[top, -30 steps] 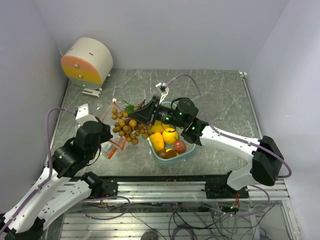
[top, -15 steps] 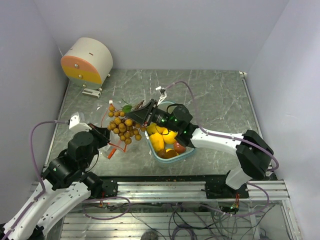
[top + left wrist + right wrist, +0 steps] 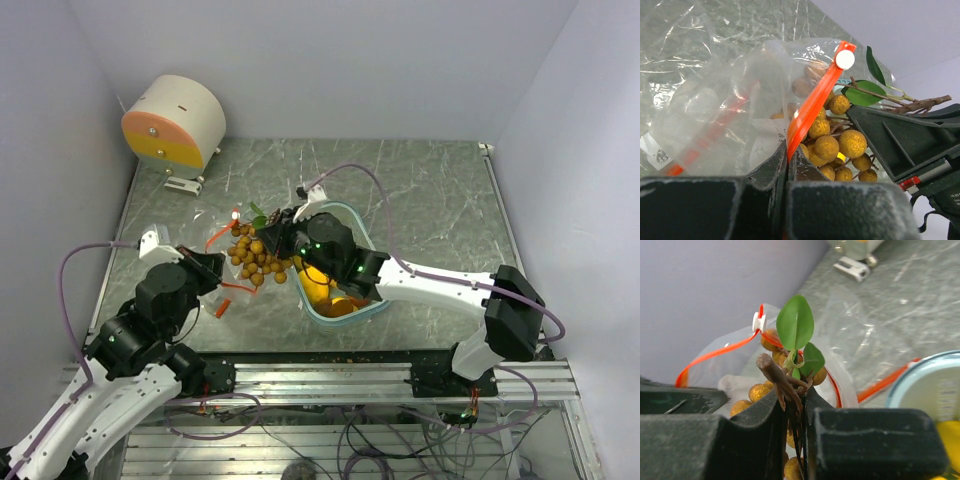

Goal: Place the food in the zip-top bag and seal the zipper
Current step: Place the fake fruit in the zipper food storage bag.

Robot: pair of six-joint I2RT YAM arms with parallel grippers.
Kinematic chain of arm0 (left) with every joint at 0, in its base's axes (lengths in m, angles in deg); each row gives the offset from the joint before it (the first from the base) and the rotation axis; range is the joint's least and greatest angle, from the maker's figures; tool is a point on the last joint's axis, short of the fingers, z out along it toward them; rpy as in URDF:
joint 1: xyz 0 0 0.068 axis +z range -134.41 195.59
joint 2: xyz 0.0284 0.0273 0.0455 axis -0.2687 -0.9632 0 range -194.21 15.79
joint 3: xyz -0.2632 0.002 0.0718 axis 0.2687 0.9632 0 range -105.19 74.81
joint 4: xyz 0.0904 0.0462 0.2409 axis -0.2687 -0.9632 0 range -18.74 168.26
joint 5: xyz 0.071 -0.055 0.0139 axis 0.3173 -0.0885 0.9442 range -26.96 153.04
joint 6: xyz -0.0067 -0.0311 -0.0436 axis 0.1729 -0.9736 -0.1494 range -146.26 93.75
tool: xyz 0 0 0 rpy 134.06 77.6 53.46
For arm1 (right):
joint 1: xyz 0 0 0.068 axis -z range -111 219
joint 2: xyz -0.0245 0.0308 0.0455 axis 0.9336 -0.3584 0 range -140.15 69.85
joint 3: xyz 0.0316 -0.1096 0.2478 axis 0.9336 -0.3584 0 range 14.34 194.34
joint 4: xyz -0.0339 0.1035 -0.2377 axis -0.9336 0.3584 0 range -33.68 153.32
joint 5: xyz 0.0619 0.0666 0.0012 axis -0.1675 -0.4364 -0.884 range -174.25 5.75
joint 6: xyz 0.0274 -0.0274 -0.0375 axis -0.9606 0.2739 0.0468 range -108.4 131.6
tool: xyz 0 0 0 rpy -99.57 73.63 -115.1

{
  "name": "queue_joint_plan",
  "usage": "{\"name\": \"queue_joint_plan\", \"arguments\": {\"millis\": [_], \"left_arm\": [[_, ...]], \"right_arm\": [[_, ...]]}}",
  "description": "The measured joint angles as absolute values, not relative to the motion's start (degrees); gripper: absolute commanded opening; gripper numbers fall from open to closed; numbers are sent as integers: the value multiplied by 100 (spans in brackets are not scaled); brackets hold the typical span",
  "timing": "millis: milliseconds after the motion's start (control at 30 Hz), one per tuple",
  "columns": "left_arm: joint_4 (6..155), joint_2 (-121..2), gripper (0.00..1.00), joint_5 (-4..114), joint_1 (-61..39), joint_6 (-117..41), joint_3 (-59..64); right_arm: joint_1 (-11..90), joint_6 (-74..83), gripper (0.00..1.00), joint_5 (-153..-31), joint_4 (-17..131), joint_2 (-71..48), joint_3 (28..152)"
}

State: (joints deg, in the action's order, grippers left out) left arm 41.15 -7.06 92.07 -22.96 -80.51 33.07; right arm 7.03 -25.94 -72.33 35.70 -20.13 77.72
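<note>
A clear zip-top bag with an orange-red zipper strip lies at the table's left. My left gripper is shut on the zipper strip and holds the bag's mouth up. My right gripper is shut on the woody stem of the brown fruit bunch, which hangs at the bag's mouth. Yellow-orange fruits lie in the pale teal basket, mostly hidden under my right arm. The small reddish fruit is hidden.
A round cream and orange device stands at the back left. A small white part lies in front of it. The grey walls close the table on three sides. The metal rail runs along the near edge.
My right gripper has carried the brown fruit bunch left and down to the bag's mouth. My left gripper has stayed nearly in place and still holds the zipper strip raised.
</note>
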Motion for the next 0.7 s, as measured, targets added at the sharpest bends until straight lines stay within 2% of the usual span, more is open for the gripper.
{"name": "queue_joint_plan", "arguments": {"millis": [233, 700], "left_arm": [[4308, -1052, 7, 9107, -2296, -8027, 3307], [5029, -1871, 7, 8698, -2276, -7966, 3314]], "right_arm": [[305, -1757, 2, -6081, 4385, -2096, 8169], [160, -1324, 2, -5742, 5030, -2739, 9277]]}}
